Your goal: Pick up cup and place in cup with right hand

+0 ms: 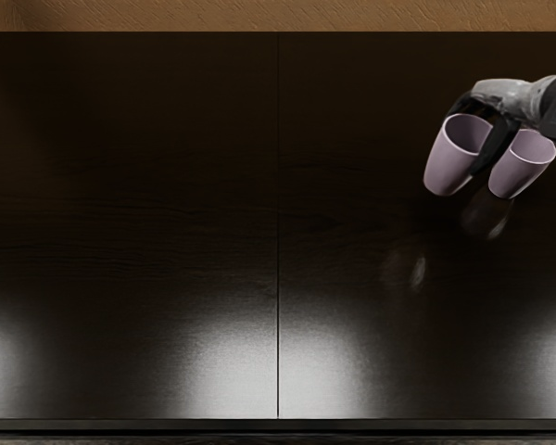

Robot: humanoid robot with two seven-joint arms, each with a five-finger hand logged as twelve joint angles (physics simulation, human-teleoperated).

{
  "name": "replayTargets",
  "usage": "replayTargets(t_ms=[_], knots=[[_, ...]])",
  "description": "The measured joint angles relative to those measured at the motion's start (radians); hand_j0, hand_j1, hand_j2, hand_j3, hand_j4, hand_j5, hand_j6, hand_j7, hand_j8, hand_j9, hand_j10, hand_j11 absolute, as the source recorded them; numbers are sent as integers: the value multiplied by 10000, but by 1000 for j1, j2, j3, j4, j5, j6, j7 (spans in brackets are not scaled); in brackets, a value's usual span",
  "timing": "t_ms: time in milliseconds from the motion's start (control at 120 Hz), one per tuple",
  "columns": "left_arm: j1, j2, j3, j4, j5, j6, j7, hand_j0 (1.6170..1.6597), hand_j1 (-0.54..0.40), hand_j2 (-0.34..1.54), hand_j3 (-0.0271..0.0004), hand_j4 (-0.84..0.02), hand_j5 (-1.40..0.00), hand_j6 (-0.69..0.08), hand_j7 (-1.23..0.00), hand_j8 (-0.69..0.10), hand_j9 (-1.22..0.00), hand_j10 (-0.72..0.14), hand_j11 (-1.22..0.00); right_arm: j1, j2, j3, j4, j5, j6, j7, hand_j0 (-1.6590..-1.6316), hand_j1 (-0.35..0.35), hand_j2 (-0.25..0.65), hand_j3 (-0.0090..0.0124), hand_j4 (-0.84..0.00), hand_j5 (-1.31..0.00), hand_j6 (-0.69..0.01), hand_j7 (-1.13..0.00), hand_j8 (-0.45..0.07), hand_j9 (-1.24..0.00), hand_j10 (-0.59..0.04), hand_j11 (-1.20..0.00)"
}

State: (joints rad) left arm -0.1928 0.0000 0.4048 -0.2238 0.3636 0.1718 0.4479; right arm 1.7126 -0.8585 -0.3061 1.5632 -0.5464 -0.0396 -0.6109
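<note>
My right hand point(476, 128) reaches in from the right edge near the top right, its dark fingers around the larger-looking, left-hand purple cup point(447, 169). One dark finger passes behind that cup's rim and another runs down its right side. The cup's mouth faces up, and it seems to be held above the table. Just to its right is the second purple cup point(517, 171), also mouth up, partly behind the fingers. The two cups are side by side, neither inside the other; whether the second touches the hand is unclear.
The dark, glossy table point(167, 213) has a thin seam down its middle and bright reflections toward the near edge. A brown textured surface point(213, 14) lies beyond its far edge. The left arm is out of view.
</note>
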Motion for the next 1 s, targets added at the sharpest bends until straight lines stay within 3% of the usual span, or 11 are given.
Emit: replayTargets(t_ms=[200,650,1000], knots=[[-27,0,4,0,0,0,0,16581,3491,4,0,-7,-1,-9,0,-9,0,-6,0,4,-30,0,-3,1,16,0,-16552,886,-898,2,-3960,-6077,-2771,-5861,-2877,-6001,-4390,-6000],[-132,0,204,-1,0,0,0,16581,3491,5,0,-9,-1,-12,0,-12,0,-8,0,2,-60,1,-54,-2,42,0,-16554,1015,-747,4,-3825,-6153,-2673,-5891,-2773,-6087,-4368,-6086],[-188,0,288,-4,-2,0,0,16581,3482,-3,-1,8,0,12,-1,13,-1,11,-2,6,-57,1,-114,1,65,0,-16556,1056,-737,3,-3776,-6140,-2622,-5881,-2714,-6085,-4348,-6087]])
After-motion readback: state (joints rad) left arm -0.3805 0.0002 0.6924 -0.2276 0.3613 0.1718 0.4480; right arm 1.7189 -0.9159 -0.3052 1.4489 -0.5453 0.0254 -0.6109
